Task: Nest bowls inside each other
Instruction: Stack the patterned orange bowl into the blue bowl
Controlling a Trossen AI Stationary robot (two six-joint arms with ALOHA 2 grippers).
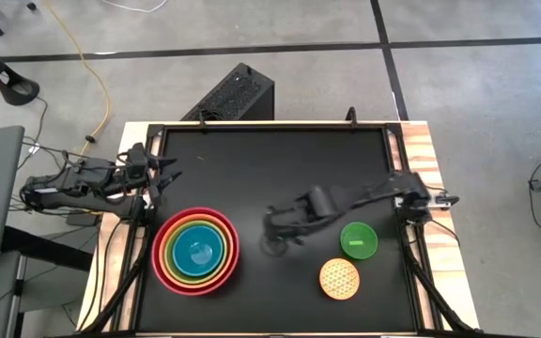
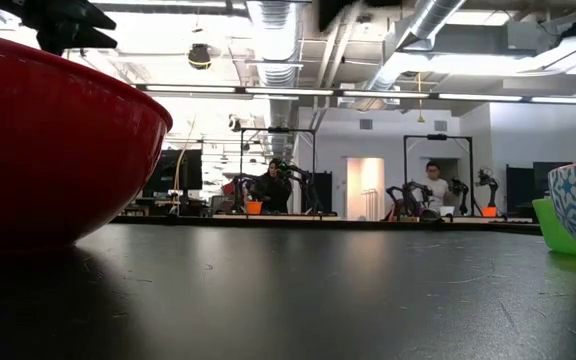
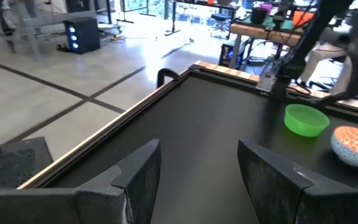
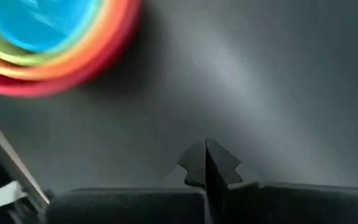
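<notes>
Red stack (image 1: 195, 250): your red, orange, lime and blue bowls sat nested near the table's left front.
Loose bowls: green bowl (image 1: 358, 239) and yellow lattice bowl (image 1: 339, 279) lay just apart, right front.
Right gripper (image 1: 277, 228): closed, empty, between stack and loose bowls.
Left gripper (image 1: 162, 176): open, at left edge.

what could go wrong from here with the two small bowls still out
The right tool is shut and empty between the nested red, orange, lime and blue plastic bowl stack and the loose bowls, so it must open before any pick. The small bright green bowl and the lattice-patterned yellow bowl sit close together; reaching for one might nudge the other. Taking green first would likely spoil the size order.
</notes>
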